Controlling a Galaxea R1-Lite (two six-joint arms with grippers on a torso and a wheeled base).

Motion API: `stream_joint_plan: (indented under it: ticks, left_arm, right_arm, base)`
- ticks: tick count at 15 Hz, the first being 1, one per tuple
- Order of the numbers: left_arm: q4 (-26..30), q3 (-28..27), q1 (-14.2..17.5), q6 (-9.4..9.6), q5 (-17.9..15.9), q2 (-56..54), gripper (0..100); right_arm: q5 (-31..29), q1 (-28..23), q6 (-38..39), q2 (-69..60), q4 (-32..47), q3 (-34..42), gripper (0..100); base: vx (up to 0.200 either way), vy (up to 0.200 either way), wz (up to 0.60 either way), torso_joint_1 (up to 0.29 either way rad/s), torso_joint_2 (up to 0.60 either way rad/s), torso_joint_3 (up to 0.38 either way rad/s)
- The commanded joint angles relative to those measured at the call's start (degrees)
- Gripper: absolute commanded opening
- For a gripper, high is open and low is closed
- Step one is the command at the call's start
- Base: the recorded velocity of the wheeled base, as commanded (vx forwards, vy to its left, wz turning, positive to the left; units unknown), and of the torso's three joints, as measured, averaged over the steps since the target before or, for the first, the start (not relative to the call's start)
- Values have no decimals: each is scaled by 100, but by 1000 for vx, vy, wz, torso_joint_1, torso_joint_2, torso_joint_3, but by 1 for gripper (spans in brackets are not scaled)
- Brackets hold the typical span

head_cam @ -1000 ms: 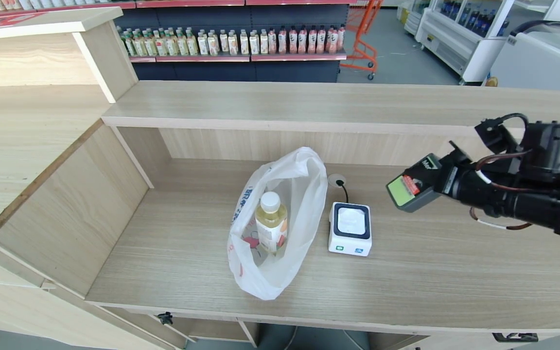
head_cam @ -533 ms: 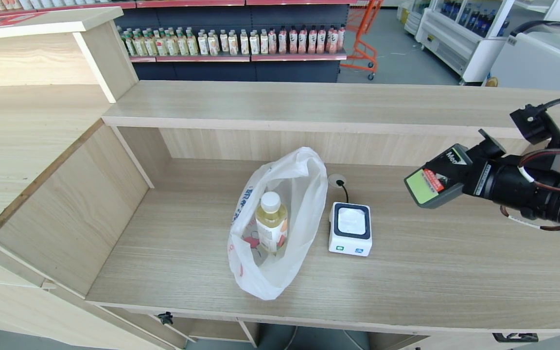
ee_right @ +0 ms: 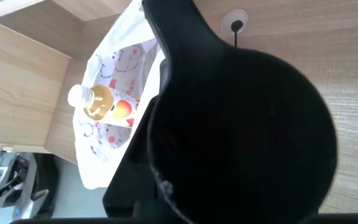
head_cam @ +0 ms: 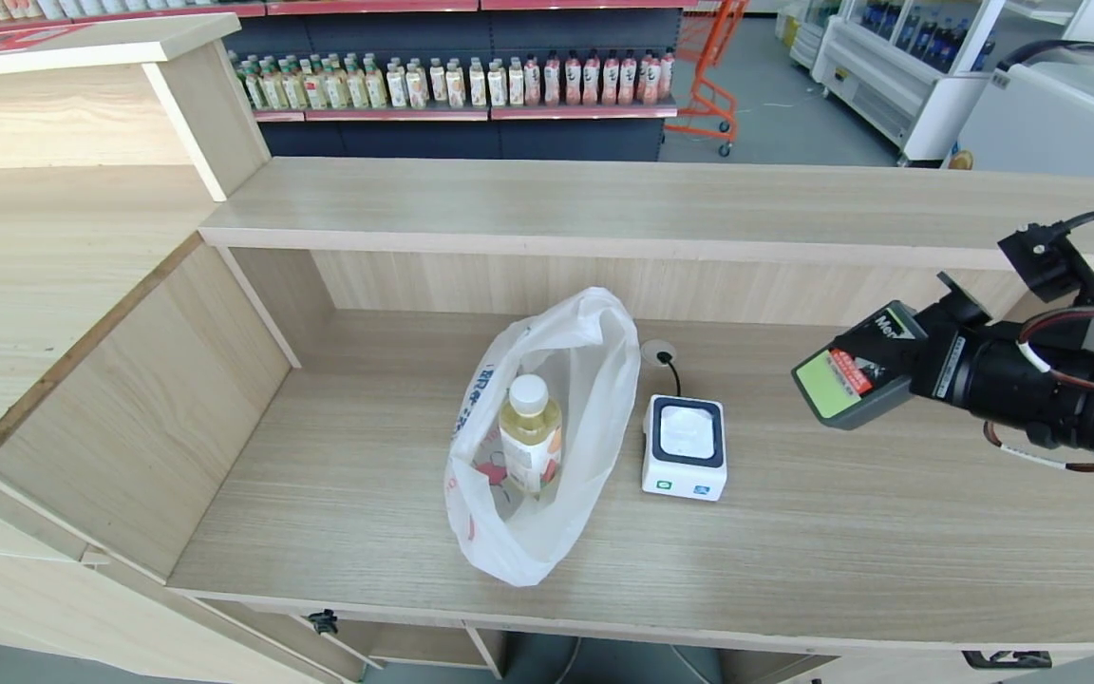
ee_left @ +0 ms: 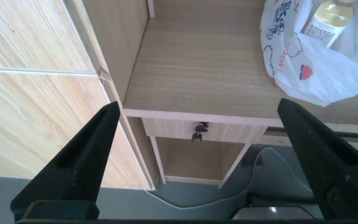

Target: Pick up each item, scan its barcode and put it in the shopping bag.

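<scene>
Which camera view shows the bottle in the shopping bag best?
The head view: the bottle stands upright in the open bag, cap and label plain. The right wrist view shows the bottle whole but smaller. The left wrist view cuts off the bottle at its cap.

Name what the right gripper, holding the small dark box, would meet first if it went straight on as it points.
Most likely the shopping bag, on its side nearest the scanner, with the box arriving first. Depth is unclear: it may pass just above the scanner.
</scene>
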Motion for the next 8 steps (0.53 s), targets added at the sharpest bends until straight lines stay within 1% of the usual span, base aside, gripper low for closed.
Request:
stream_joint_plan:
  ticks: [1, 2, 6, 8]
  left_arm:
    - [0, 0, 0, 1, 1, 9, 100]
    - [0, 0, 0, -7, 1, 9, 100]
    - [0, 0, 0, -7, 1, 9, 100]
    - [0, 0, 0, -7, 1, 9, 100]
  right_arm:
    - [-10, -1, 206, -31, 9, 14, 0]
    - [-10, -1, 346, -22, 26, 5, 0]
    - [-54, -10, 733, 49, 149, 49, 0]
    - [-63, 16, 724, 242, 114, -21, 0]
  base:
    - [0, 200, 0, 2, 7, 2]
    - [0, 200, 0, 7, 2, 7]
    - [0, 0, 0, 0, 0, 0]
    - [0, 0, 0, 0, 0, 0]
